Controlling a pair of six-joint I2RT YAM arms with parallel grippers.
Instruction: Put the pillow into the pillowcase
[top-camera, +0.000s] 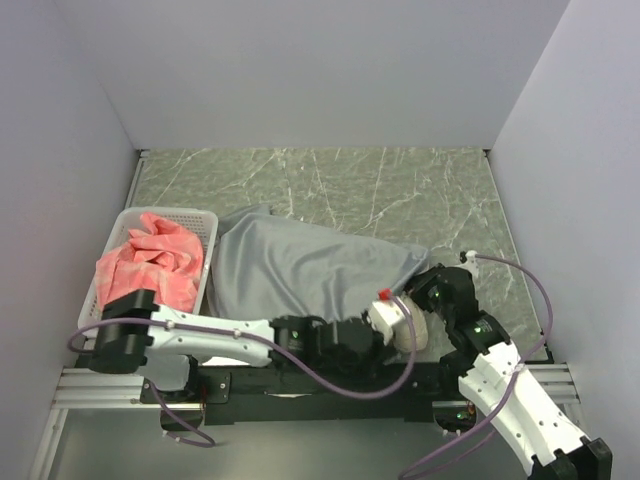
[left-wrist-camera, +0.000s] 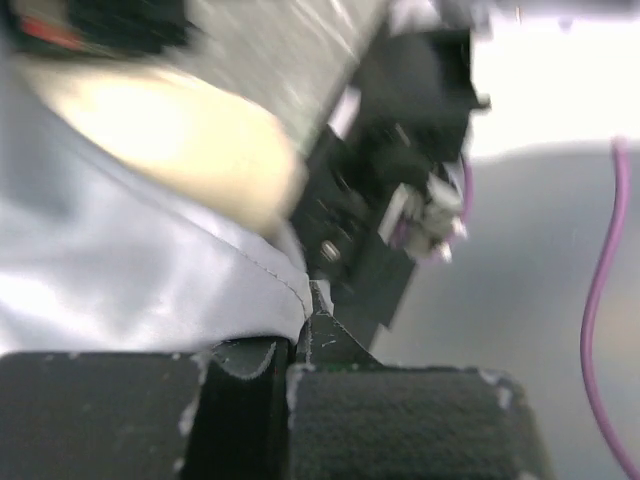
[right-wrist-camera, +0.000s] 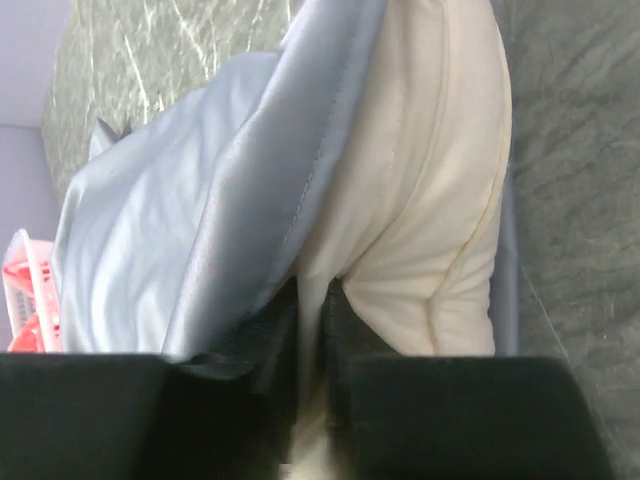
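Observation:
The grey pillowcase lies across the marble table, its open end toward the arms. The cream pillow is mostly inside it; only its near end sticks out at the mouth. My left gripper is shut on the stitched hem of the pillowcase, with the pillow just behind the hem. My right gripper is just opening on a pinched fold of the pillow, with the pillowcase edge lying over its left side.
A white lattice basket holding a pink-red checked cloth stands at the left, touching the pillowcase. Grey walls enclose the table on three sides. The aluminium base rail runs along the near edge.

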